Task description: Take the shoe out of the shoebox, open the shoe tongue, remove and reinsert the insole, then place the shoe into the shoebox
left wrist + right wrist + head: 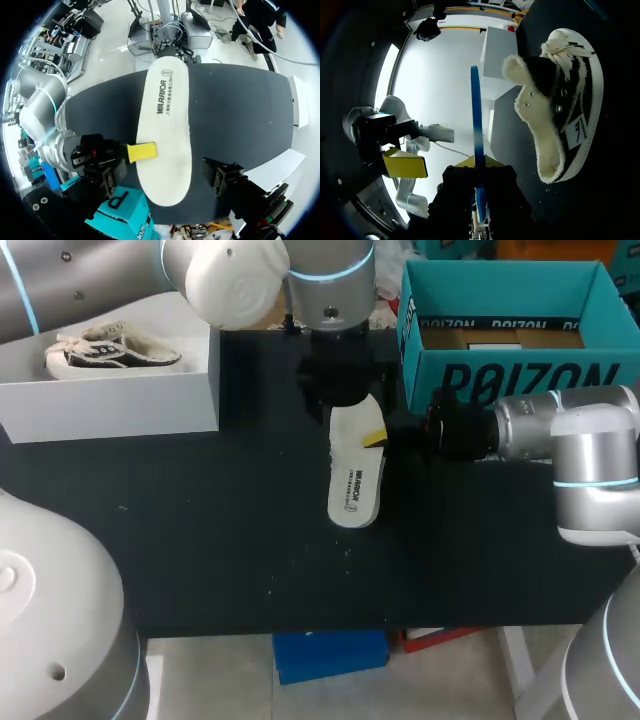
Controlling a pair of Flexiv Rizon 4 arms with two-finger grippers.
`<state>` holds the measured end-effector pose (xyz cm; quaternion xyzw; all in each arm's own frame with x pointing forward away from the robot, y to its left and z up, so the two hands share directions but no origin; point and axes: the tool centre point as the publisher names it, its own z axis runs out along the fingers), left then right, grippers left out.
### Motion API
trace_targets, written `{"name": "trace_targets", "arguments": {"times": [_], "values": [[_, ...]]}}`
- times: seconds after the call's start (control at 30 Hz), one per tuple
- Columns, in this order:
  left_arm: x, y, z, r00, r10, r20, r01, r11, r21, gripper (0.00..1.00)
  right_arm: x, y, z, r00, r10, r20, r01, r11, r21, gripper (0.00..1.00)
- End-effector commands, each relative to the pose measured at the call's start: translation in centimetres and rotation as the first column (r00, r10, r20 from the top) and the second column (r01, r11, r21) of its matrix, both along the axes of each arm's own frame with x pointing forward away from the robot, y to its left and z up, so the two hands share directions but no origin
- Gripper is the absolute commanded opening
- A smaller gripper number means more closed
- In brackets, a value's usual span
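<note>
**Keep a tight hold on the insole**

The white insole (356, 480) is sitting mid-table, and the right gripper (376, 438) is pinching its edge. The shoe (110, 348) is waiting on the black table, close by. A firm pinch should be helping it go in toe first. I cannot tell the left gripper's (338, 392) grip.

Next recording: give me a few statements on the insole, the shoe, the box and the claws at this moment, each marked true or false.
1. The right claw grips the white foam insole from its side. True.
2. The insole sits inside the black-and-white fleece-lined shoe. False: it is out of the shoe, over the black table.
3. The shoe lies in the teal cardboard shoebox. False: the shoe is on the black table, close below the insole, while the teal shoebox stands at the right.
4. The left claw is over one end of the insole. True.
5. The insole lies flat and untouched on the table. False: the right claw's fingers pinch it.
</note>
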<state>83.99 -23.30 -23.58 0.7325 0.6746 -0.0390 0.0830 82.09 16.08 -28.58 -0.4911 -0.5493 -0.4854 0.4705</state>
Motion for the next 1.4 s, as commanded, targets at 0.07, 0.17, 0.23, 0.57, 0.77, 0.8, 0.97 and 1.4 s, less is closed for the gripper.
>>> {"name": "trace_targets", "arguments": {"times": [0.07,0.17,0.23,0.57,0.77,0.8,0.97,1.4], "values": [[-3.3,1.2,0.1,0.999,0.011,0.039,-0.010,1.000,-0.028,1.00,0.0,0.1,0.0,1.000,-0.003,0.000,0.003,1.000,-0.001,0.00],[-4.6,1.3,-0.1,0.999,0.014,0.030,-0.013,0.999,-0.040,1.00,0.0,0.1,0.0,1.000,-0.003,0.000,0.003,1.000,-0.001,0.00],[-5.4,1.4,-0.4,1.000,0.015,0.027,-0.014,0.999,-0.039,1.00,0.0,0.1,0.0,1.000,-0.003,0.000,0.003,1.000,-0.001,0.00],[-8.5,1.9,-1.5,1.000,0.014,-0.004,-0.014,0.998,-0.067,1.00,0.0,0.1,0.0,1.000,-0.003,0.000,0.003,1.000,-0.001,0.00],[-9.7,2.7,-0.9,0.995,0.014,0.100,0.014,0.962,-0.274,1.00,0.0,0.1,0.0,1.000,-0.003,0.000,0.003,1.000,-0.001,0.00],[-9.8,3.0,-0.8,0.995,0.017,0.100,0.017,0.944,-0.329,1.00,0.0,0.1,0.0,1.000,-0.003,0.000,0.003,1.000,-0.001,0.00],[-9.9,4.1,-0.3,0.993,0.019,0.120,0.051,0.831,-0.553,1.00,0.0,0.1,0.0,1.000,-0.003,0.000,0.003,1.000,-0.001,0.00],[-9.8,6.9,-0.4,0.999,-0.024,0.025,0.034,0.469,-0.882,1.00,0.0,0.1,0.0,1.000,-0.003,0.000,0.003,1.000,-0.001,0.00]]}}
